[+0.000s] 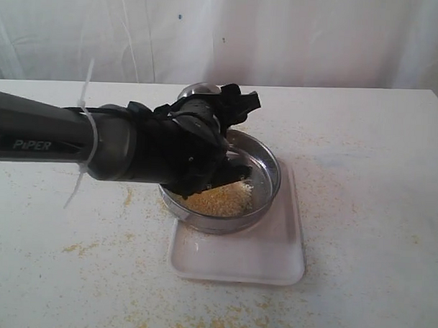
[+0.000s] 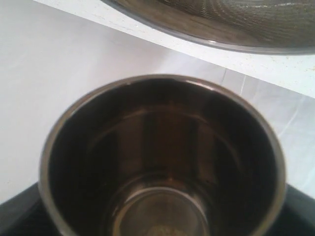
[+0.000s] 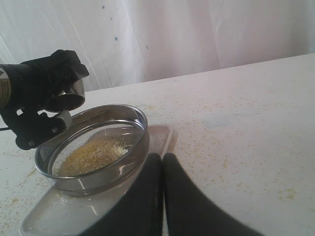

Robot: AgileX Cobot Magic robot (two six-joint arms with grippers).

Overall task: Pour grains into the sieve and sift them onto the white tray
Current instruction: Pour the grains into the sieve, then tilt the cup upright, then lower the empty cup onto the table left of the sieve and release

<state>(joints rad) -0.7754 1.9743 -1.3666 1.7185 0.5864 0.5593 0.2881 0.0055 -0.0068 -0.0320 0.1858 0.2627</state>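
The left gripper (image 1: 222,106), clamping the cup (image 2: 162,157) at eleven o'clock of the sieve (image 1: 228,223), may bump it, scattering grains (image 1: 221,200); the right gripper (image 3: 163,160) sits closed, empty.

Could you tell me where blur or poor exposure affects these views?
Exterior view: the left gripper is underexposed black against the bright table. Left wrist view: the steel cup looms soft and dim. Right wrist view: the right gripper is a blurred dark shape.
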